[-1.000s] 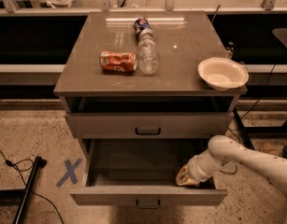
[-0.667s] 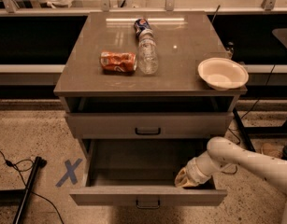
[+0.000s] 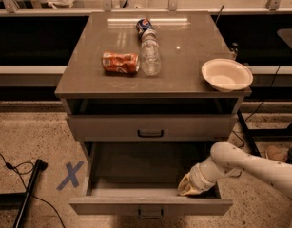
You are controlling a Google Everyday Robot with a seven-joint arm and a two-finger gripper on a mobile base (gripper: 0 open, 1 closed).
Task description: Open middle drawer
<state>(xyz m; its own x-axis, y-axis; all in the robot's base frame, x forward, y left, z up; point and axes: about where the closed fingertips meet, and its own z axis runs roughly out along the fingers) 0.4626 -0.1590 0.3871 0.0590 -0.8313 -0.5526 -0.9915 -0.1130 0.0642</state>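
The middle drawer [image 3: 150,206], grey with a small dark pull handle [image 3: 150,214], stands pulled out toward the camera below the partly open upper drawer [image 3: 150,127]. Its inside looks empty. My gripper [image 3: 190,185] is at the end of the white arm [image 3: 245,165], which comes in from the right. It reaches down inside the open drawer at its right front, just behind the front panel. The lowest drawer is hidden under the open one.
On the cabinet top [image 3: 183,42] lie a crushed orange can [image 3: 120,62], a clear bottle [image 3: 150,56], a blue can [image 3: 144,25] and a white bowl [image 3: 226,74]. A blue X [image 3: 70,175] and a dark pole [image 3: 29,189] are on the floor at left.
The middle drawer has slid further out toward the camera. My gripper has moved with it, a little forward and down.
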